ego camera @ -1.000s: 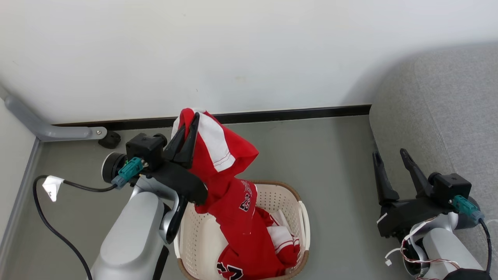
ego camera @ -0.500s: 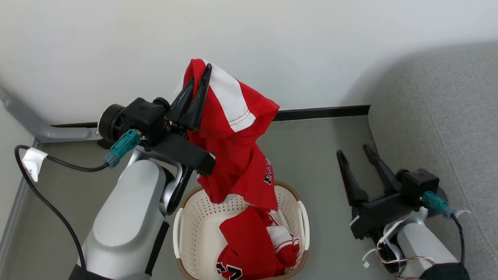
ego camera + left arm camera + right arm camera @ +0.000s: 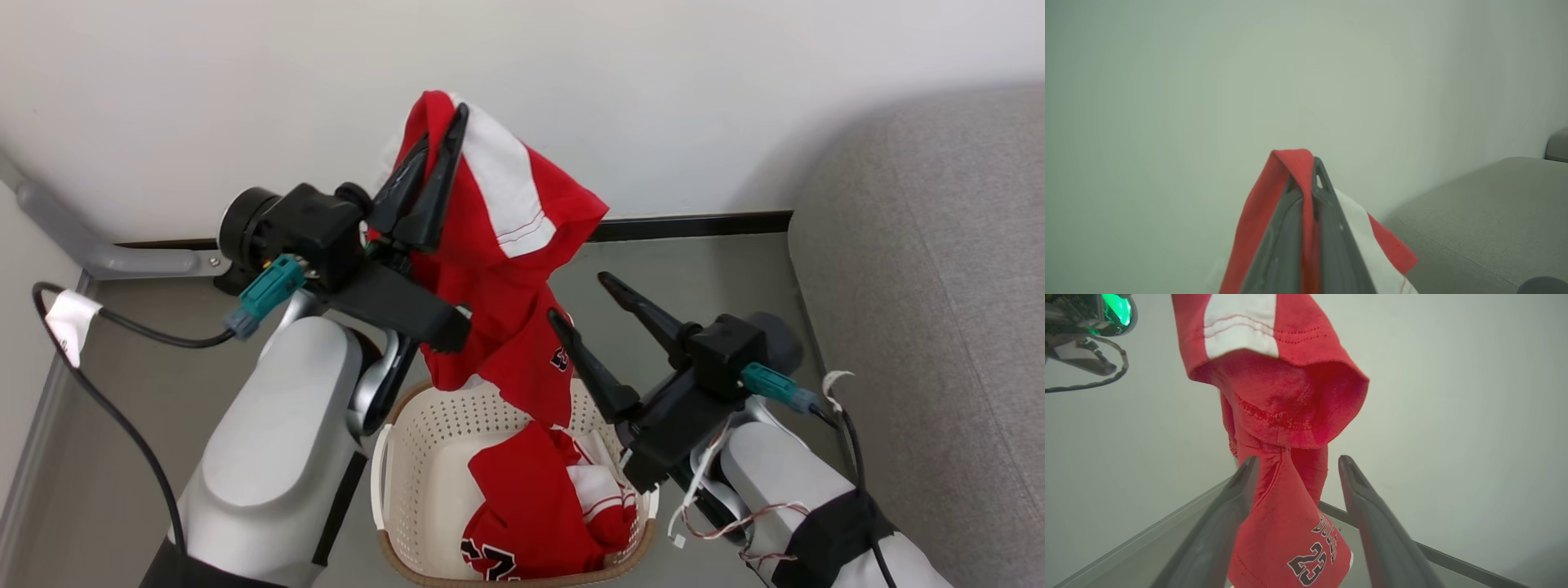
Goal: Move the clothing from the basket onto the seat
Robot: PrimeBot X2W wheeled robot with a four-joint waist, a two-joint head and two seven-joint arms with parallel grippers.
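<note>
Clamped shut on a fold at the top of a red jersey (image 3: 490, 282), the left gripper (image 3: 445, 126) holds the garment high above the basket (image 3: 429, 465). The jersey hangs in a long vertical drape, with the white panel up by the fingers and the "23" corner down over the basket's far side. Whether that corner touches the pile below cannot be told.

The right gripper (image 3: 580, 296) has its fingers wide apart and holds nothing. It points up and left at the lower half of the drape. In the right wrist view the cloth hangs between the two fingers, and the left one overlaps the cloth's edge, but contact cannot be judged.

A second jersey (image 3: 531, 506) lies crumpled in the basket. The grey seat (image 3: 922, 286) lies to the right, apart from the basket, and the right arm is nearer to it.

The next move looks like the right fingers closing across the drape, square to its hang, before a carry rightward.
</note>
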